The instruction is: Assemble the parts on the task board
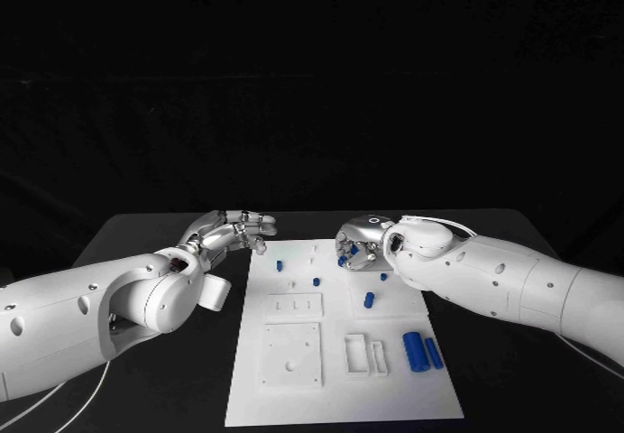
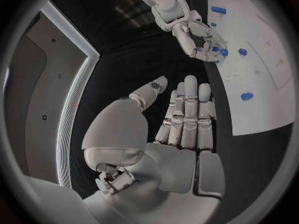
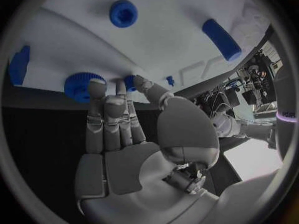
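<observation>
At the task board's (image 1: 341,379) far edge, the right hand (image 1: 359,245) pinches a blue part (image 1: 344,261).

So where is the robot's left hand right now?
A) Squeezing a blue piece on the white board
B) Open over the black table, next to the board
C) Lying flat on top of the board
B: the left hand has its fingers spread with nothing in them, over the black table beside the white task board.
</observation>
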You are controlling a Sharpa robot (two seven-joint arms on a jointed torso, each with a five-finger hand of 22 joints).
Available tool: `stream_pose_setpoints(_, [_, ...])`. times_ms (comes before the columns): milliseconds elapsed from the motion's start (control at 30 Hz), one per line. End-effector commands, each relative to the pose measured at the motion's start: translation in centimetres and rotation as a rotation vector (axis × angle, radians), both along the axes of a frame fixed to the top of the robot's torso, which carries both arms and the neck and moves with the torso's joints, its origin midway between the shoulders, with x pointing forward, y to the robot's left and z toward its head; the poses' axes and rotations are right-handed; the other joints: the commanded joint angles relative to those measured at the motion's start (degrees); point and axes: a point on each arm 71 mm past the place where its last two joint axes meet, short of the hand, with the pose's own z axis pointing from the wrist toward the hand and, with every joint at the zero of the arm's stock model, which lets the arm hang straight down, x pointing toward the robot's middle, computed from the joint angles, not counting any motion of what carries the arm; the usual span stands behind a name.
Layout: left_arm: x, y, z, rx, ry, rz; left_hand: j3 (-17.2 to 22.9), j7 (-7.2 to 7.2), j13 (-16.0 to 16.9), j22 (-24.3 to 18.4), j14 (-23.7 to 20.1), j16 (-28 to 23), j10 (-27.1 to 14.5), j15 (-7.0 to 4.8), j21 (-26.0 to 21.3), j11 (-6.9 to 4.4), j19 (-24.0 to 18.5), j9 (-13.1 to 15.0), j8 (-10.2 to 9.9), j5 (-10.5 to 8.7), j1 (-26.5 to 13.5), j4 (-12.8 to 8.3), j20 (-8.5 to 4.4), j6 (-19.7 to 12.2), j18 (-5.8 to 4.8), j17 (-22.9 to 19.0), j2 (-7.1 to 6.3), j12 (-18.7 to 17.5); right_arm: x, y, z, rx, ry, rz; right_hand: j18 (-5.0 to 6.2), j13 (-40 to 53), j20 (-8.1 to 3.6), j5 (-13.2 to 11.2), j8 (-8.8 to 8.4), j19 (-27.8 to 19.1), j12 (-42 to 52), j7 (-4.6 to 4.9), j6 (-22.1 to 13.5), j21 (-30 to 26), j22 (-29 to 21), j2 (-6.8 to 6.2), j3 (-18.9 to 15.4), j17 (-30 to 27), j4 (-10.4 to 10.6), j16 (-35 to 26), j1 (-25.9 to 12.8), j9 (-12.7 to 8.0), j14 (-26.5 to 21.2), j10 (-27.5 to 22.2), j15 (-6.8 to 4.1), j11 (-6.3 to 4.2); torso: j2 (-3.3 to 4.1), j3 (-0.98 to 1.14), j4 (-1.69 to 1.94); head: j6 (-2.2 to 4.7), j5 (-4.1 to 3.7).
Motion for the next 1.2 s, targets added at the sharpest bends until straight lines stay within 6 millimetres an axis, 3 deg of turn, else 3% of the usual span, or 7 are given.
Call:
stream_pose_setpoints(33, [0.0, -0.3, 0.2, -0.008, -0.002, -0.018, 0.0, 0.03, 0.0, 1.2, -0.5, 0.3, -0.4, 0.08, 0.4, -0.03, -0.4, 0.0, -0.3, 0.03, -0.2, -0.2, -0.08, -0.2, 1.33, 0.0, 0.00, -0.4, 0.0, 0.0, -0.1, -0.002, -0.012, -0.022, 3.19, 0.4, -0.09, -0.7, 0.26, -0.2, 0.3, -0.04, 0.1, 0.7, 1.5, 0.31, 0.7, -0.1, 0.0, 0.4, -0.4, 0.4, -0.2, -0.1, -0.63, -0.07, 0.05, -0.02, -0.05, 0.09, 0.09])
stream_pose_setpoints(200, [0.0, -0.2, 0.2, -0.008, -0.002, -0.017, 0.1, 0.04, 0.0, 1.1, -0.5, 0.4, -0.5, 0.09, 0.5, -0.02, -0.4, 0.0, -0.3, 0.11, -0.1, -0.2, -0.07, -0.2, 1.35, 0.0, 0.00, -0.4, 0.0, 0.0, 0.3, 0.023, -0.050, -0.038, 3.19, 0.9, -0.09, -2.7, 0.36, -0.5, 0.2, -0.23, 0.6, 1.6, 1.5, 0.22, 2.4, -0.4, 0.1, 0.8, -0.4, 0.8, -0.3, 0.5, -0.80, -0.25, 0.09, -0.02, -0.02, 0.27, 0.11])
stream_pose_setpoints(633, [0.2, -0.2, 0.1, -0.007, -0.004, -0.011, 0.2, 0.05, 0.0, 1.1, -0.6, 0.5, -0.5, 0.10, 0.6, -0.01, -0.5, 0.0, -0.4, 0.26, 0.1, -0.3, -0.05, -0.2, 1.37, -0.1, 0.07, -0.4, -0.7, 0.7, 2.5, 0.187, -0.292, -0.019, 3.19, 2.1, -0.30, -3.7, 0.52, -0.5, 0.0, -0.59, 1.5, 3.7, 1.4, -0.99, 5.4, -0.8, 0.4, 1.7, -0.2, 1.7, -0.3, 1.5, -1.08, -0.55, 0.12, -0.06, 0.06, 1.32, 0.50])
stream_pose_setpoints(900, [0.3, 0.1, 0.2, -0.004, -0.010, 0.004, 0.2, 0.07, 0.0, 1.1, -0.6, 0.5, -0.5, 0.11, 0.6, 0.00, -0.5, 0.0, -0.4, 0.30, 0.1, -0.3, -0.04, -0.3, 1.37, -0.1, 0.07, -0.5, -0.7, 2.3, 2.5, 0.130, -0.344, 0.028, 3.19, 2.5, -0.05, -5.1, 0.43, -0.5, -0.3, -0.72, 1.9, 4.6, 1.3, -2.06, 6.9, -0.9, 1.0, 2.3, 0.4, 2.1, -0.3, 1.8, -1.15, -0.61, 0.26, -0.02, -0.25, 1.78, 0.66])
stream_pose_setpoints(1200, [0.4, -0.2, 0.2, -0.007, -0.013, -0.001, 0.2, 0.08, 0.0, 1.1, -0.6, 0.6, -0.5, 0.12, 0.7, 0.00, -0.5, 0.0, -0.4, 0.34, 0.1, -0.3, -0.02, -0.3, 1.37, -0.1, 0.05, -0.4, -0.5, 3.9, 1.8, 0.096, -0.351, 0.046, 3.19, 2.8, -0.02, -5.8, 0.37, -0.5, -0.5, -0.79, 2.1, 5.0, 1.3, -2.78, 7.7, -1.0, 1.6, 2.5, 0.8, 2.2, -0.4, 1.9, -1.17, -0.64, 0.35, -0.10, 0.17, 1.99, 0.53])
